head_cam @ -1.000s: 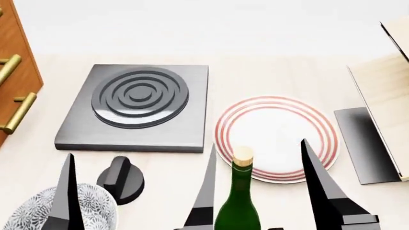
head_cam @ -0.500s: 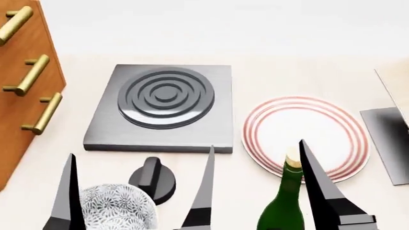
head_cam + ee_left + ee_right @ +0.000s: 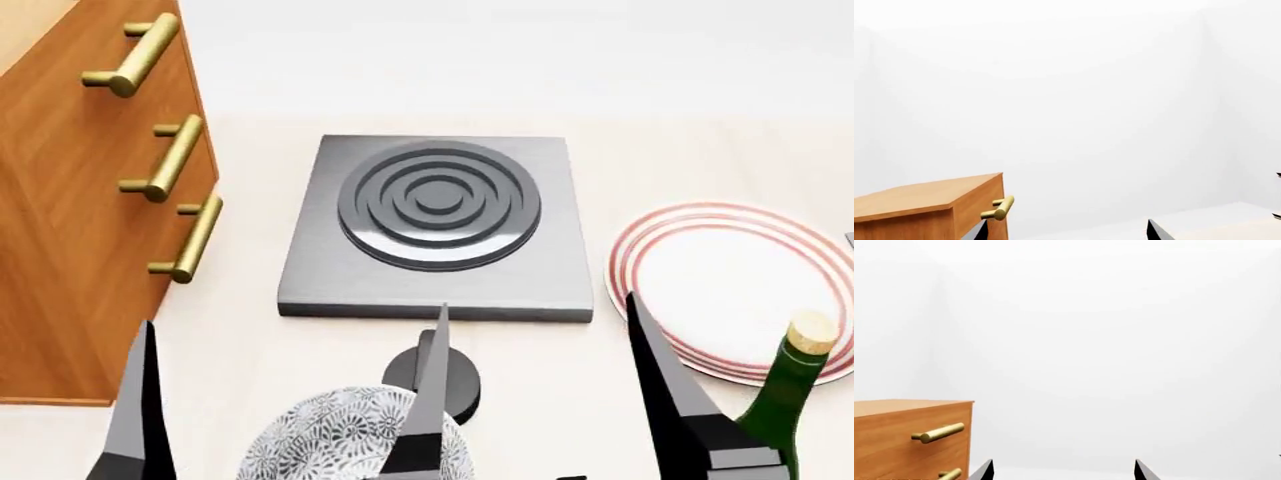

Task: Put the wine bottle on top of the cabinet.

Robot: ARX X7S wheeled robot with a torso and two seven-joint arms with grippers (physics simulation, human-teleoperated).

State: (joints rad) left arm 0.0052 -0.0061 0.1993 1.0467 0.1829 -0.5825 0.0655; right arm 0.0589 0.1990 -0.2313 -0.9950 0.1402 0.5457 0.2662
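Nearest, at the lower edge of the head view, both end effectors, left (image 3: 287, 400) and right (image 3: 727, 390), spread wide, gripping nothing. The glossy green wine bottle (image 3: 785, 410) stands lower right on the pale matte tabletop (image 3: 254, 350). The grained reddish-brown cabinet (image 3: 67, 230) fills the upper left, white walls behind.

- No readable text, brand, number or sign shows in any view.
- The tall dark green glass wine bottle (image 3: 785, 420) shows no legible label.
- The reddish-brown wooden drawer cabinet (image 3: 67, 200) carries no markings.
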